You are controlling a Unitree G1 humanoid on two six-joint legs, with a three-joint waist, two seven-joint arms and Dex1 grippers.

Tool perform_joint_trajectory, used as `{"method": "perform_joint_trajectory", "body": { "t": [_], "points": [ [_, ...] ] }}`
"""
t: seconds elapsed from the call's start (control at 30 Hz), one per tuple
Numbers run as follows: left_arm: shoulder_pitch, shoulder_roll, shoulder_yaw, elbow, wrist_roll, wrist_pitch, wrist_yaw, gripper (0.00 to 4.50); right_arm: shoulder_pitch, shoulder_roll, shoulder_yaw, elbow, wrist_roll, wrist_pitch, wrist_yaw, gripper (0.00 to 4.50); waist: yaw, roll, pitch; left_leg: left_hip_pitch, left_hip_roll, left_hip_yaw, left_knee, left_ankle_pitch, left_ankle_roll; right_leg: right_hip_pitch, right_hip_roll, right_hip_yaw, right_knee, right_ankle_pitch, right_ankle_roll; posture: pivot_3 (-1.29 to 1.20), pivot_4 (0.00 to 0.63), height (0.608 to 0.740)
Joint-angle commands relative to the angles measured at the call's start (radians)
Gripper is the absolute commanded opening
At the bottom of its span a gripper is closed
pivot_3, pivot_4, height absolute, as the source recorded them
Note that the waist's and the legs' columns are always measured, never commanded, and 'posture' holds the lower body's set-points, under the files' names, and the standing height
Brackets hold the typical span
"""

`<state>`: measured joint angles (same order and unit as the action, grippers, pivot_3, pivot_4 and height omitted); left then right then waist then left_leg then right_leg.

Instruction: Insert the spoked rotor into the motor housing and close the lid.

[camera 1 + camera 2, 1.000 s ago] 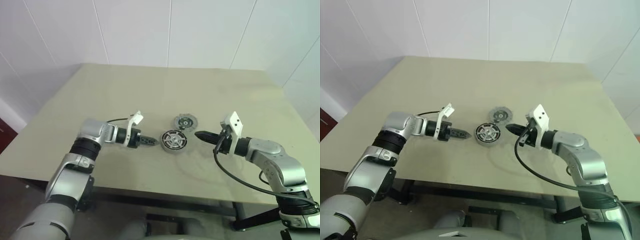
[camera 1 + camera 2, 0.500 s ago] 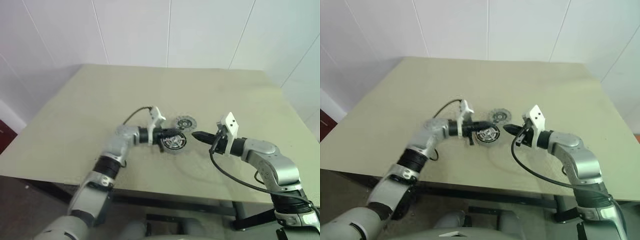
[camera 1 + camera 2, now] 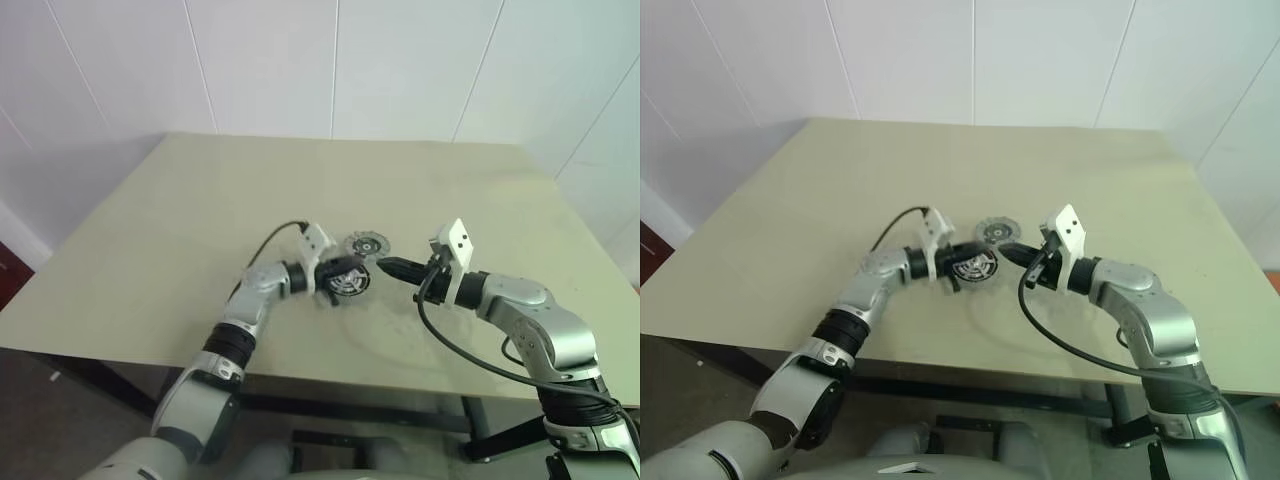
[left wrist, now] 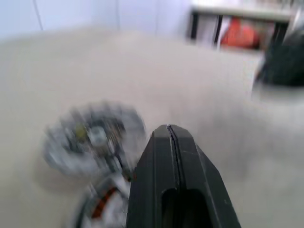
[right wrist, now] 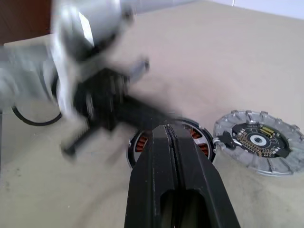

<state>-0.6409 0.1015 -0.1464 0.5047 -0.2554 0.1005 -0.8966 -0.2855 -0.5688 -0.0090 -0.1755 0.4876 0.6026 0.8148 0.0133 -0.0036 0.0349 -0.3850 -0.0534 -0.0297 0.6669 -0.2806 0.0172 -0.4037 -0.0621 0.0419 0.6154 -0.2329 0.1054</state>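
The motor housing (image 5: 171,137) sits on the beige table (image 3: 180,220) with copper-coloured windings visible inside its black ring; whether the spoked rotor sits in it cannot be told. The lid (image 5: 259,141) lies flat just beside it, on the far side. The left gripper (image 3: 335,278) reaches over the housing, fingers pressed together and empty. The right gripper (image 3: 385,266) points at the housing from the other side, likewise closed on nothing. The right wrist view shows the lid's ribbed rim, which the head views leave indistinct.

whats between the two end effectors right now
The motor housing sits between the shut left end effector and the shut right end effector, as the left eye view shows. The lid lies just beyond that line, on the table.
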Motion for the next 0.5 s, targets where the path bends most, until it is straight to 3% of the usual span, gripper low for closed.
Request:
{"method": "perform_joint_trajectory", "body": {
  "t": [0.03,0.23,0.33,0.5],
  "points": [
    [0.011,0.046,0.018,-0.163,-0.088,0.113,-0.091,0.01,-0.055,0.010,0.015,-0.006,-0.003,-0.024,0.018,0.00,-0.002,0.000,0.000,0.000,0.000,0.000,0.000,0.000,0.000,-0.001,0.001,0.000,0.000,0.000,0.000,0.00,0.000,0.740],
    [0.133,0.221,0.016,-0.298,-0.066,0.095,-0.191,0.01,-0.158,-0.042,0.162,0.005,-0.103,-0.046,0.120,0.00,-0.007,0.001,0.000,0.000,0.000,0.000,-0.003,0.000,0.000,-0.004,0.001,0.002,0.000,0.000,0.000,0.00,0.000,0.740],
    [0.205,0.291,0.087,-0.282,-0.071,0.030,-0.174,0.00,-0.263,-0.106,0.297,0.029,-0.227,-0.110,0.228,0.56,-0.004,0.001,0.000,-0.001,0.000,0.001,-0.002,0.000,0.000,-0.005,0.000,0.002,0.000,-0.002,-0.004,0.00,0.000,0.740],
    [0.292,0.330,0.144,-0.294,-0.067,-0.024,-0.121,0.00,-0.384,-0.168,0.443,0.088,-0.382,-0.265,0.381,2.21,0.001,0.001,0.000,-0.001,0.000,0.001,-0.002,0.000,-0.001,-0.005,-0.003,0.001,-0.002,-0.002,-0.005,0.00,0.000,0.740]
  ]
}}
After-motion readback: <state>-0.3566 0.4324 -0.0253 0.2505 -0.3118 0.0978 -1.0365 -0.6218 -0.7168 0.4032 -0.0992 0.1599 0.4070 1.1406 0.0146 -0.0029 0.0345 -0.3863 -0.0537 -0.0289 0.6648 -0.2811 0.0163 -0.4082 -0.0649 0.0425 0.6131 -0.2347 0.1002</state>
